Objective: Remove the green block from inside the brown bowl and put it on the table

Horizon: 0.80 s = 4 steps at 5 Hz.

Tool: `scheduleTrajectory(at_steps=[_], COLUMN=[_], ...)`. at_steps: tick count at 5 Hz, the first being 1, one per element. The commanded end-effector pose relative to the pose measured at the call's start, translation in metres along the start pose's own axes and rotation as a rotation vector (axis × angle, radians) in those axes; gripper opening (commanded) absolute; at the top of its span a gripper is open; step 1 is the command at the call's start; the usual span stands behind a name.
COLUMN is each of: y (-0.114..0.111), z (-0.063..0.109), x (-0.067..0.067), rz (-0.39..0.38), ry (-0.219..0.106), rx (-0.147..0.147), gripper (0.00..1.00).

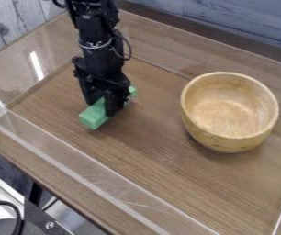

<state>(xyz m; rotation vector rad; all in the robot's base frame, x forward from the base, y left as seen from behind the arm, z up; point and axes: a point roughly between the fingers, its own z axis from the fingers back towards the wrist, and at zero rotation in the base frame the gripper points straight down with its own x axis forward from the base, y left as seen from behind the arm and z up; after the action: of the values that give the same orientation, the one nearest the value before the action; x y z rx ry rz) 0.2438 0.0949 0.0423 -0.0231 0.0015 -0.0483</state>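
Observation:
The green block [94, 116] lies on the table [150, 165], left of the brown bowl [224, 139] and a clear gap away from it. My gripper [108, 99] points straight down over the block's middle, one black finger on each side of it, closed against it. The near end of the block sticks out toward the front left and rests on the wood. The far end shows beyond the fingers, to the back right. Nothing lies inside the bowl, which stands upright at the right.
Low clear acrylic walls [70, 163] edge the tabletop along the front and left. A pale plank wall [15, 23] rises behind the table at the back left. Dark cables [2, 218] hang below the front left corner.

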Motion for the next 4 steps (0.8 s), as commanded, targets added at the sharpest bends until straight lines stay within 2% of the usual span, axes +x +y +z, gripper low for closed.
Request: scheduleTrajectory(at_steps=[1,4], y=[0.0003,-0.0021], z=[0.0097,0.0096], x=[0.0067,0.0074], rz=[-0.001,0.011], ry=[-0.033,-0.022], rx=[0.012,0.001], gripper=[0.0,0.0])
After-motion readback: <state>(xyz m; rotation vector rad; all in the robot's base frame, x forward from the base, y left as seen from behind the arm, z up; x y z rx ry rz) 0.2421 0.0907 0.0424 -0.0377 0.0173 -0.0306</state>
